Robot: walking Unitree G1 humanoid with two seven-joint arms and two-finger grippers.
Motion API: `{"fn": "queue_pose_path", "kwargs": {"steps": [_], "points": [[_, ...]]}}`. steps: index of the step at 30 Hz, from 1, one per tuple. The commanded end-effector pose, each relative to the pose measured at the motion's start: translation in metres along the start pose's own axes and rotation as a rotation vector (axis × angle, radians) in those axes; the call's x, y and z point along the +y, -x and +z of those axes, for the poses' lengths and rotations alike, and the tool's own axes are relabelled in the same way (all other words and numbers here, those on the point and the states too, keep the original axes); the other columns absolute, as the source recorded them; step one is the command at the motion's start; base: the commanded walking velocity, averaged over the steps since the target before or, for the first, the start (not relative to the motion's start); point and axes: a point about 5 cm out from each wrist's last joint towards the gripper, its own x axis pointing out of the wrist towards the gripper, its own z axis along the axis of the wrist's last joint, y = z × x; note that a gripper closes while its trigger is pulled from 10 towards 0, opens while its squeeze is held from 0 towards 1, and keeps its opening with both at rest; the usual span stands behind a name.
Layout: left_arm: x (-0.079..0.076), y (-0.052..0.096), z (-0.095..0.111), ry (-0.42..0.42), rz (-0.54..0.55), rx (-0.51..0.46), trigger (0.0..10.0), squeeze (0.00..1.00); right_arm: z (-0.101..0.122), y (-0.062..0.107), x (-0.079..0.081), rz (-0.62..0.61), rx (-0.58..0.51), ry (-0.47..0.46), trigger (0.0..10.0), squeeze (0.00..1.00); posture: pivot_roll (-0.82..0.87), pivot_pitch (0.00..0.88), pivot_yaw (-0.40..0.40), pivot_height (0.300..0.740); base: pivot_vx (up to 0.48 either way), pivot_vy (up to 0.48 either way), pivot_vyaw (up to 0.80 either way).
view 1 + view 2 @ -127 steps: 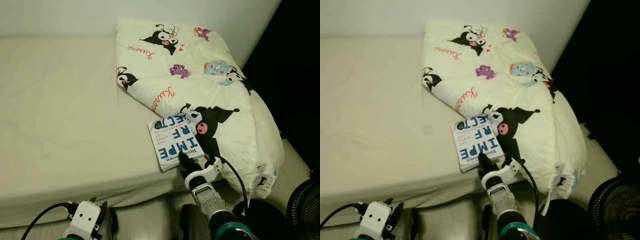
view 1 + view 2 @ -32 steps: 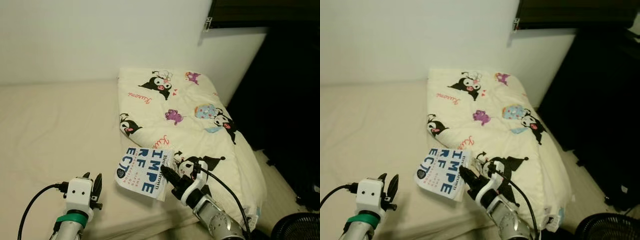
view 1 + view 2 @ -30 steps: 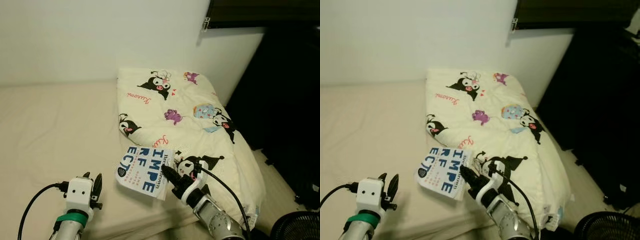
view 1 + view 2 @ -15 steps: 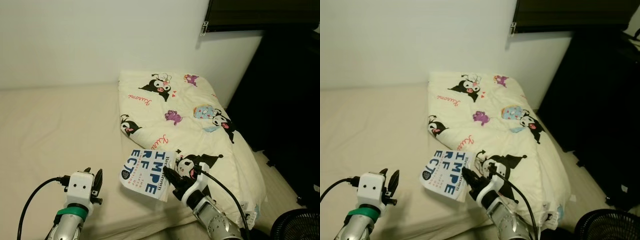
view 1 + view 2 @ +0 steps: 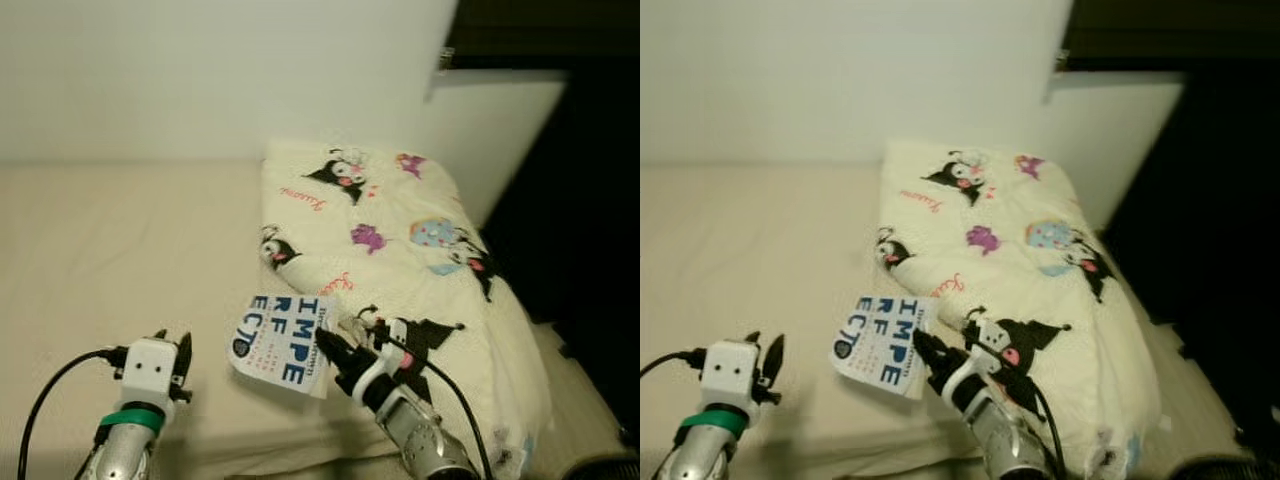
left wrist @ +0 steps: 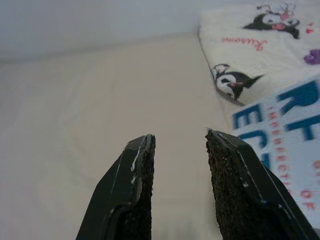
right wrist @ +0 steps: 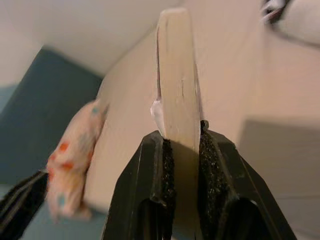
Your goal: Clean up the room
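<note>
Gripping a white book (image 5: 281, 342) with blue lettering by its near edge: right gripper (image 5: 333, 352), raised over the cream bed (image 5: 110, 250). Cartoon-print duvet (image 5: 400, 230) just right. Left gripper (image 6: 177, 145), near left, fingers narrowly parted, holding nothing.

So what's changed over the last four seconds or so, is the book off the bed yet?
Yes. The right gripper, already at the white paperback book with blue lettering lying flat beside the cartoon-print quilt, has lifted it clear of the cream bed. It stays shut on the book's edge. The left gripper rose but remains open. The quilt is unmoved.
</note>
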Motion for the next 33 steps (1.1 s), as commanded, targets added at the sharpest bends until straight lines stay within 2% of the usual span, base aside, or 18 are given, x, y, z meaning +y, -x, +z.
{"fn": "queue_pose_path", "kwargs": {"steps": [1, 21, 33], "points": [[0.0067, 0.0009, -0.0002, -0.001, 0.020, 0.006, 10.0, 0.00, -0.0076, -0.0038, 0.0065, 0.017, -0.004, -0.018, 10.0, 0.00, 0.12, 0.000, 0.010, 0.740, 0.000, 0.000, 0.00], [0.0123, -0.0016, -0.0007, -0.014, 0.008, 0.019, 10.0, 0.00, -0.0097, -0.0092, 0.0090, 0.002, -0.006, -0.031, 10.0, 0.00, 0.12, 0.000, 0.007, 0.740, 0.000, 0.000, 0.00], [0.0152, -0.0036, -0.0006, -0.019, 0.001, 0.028, 10.0, 0.00, -0.0105, -0.0092, 0.0069, -0.017, -0.014, -0.043, 10.0, 0.00, 0.13, 0.000, 0.017, 0.740, 0.000, 0.343, 0.00]]}}
